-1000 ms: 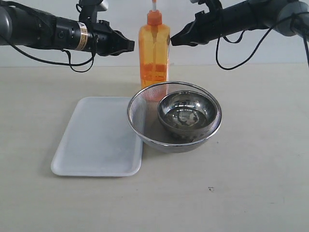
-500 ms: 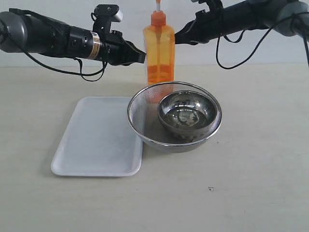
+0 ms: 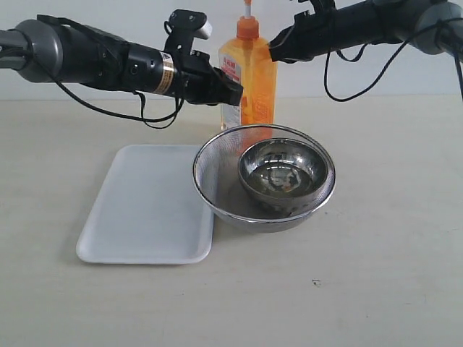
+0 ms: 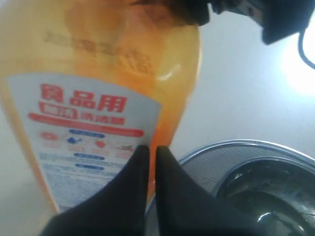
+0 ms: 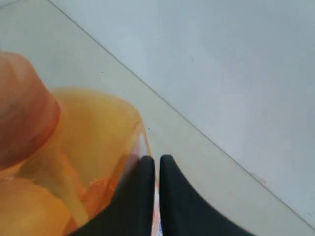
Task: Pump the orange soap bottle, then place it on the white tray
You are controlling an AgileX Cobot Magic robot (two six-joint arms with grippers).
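Left gripper and right gripper (both closed, empty) now touch the orange soap bottle, shifted rightward.

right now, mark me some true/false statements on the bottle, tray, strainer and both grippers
1. The orange soap bottle is on the white tray. False: it is off the tray, behind the mesh strainer.
2. A metal bowl sits inside the strainer. True.
3. The left gripper is wide open around the bottle. False: its fingers are together, with the tips at the bottle's labelled side.
4. The right gripper is shut, up by the bottle's shoulder. True.
5. In the exterior view the tray lies left of the strainer. True.
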